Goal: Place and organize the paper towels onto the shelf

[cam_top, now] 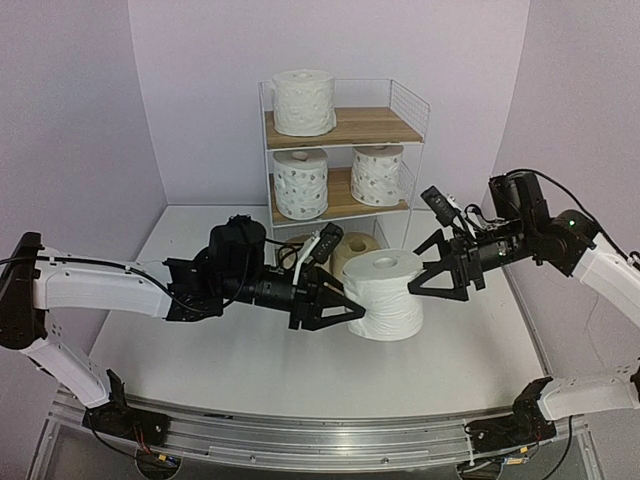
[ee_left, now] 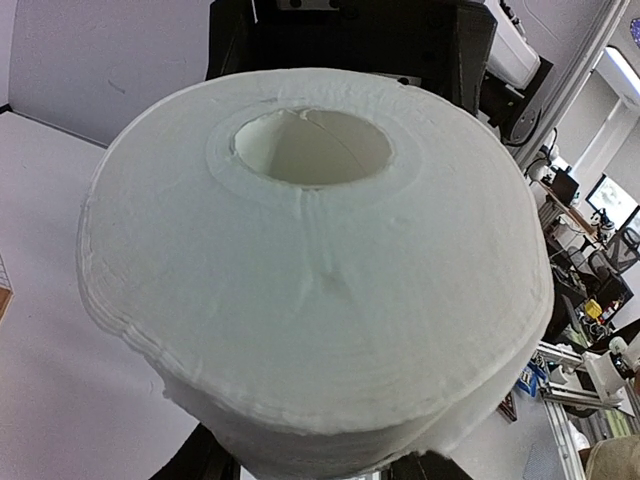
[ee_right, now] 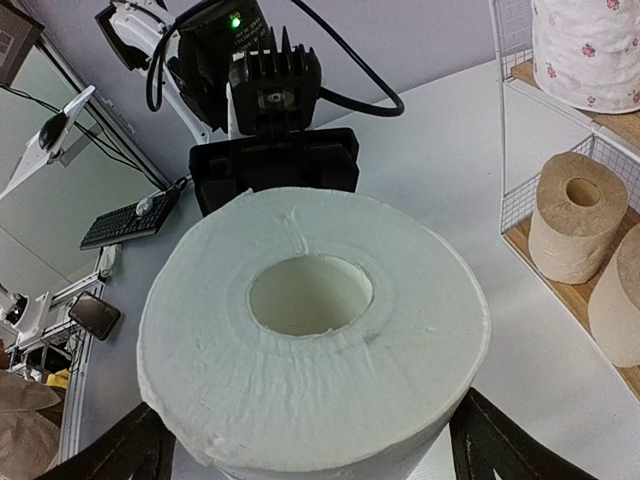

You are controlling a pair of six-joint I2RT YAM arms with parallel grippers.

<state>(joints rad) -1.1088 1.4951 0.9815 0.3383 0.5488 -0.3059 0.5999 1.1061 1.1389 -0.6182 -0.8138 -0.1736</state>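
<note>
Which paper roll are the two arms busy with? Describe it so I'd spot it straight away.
Find the white wire shelf at the back of the table. Before it, one plain white roll stands hole-up between the left gripper and right gripper. It alone is off the shelf; the other rolls sit on its boards.
</note>
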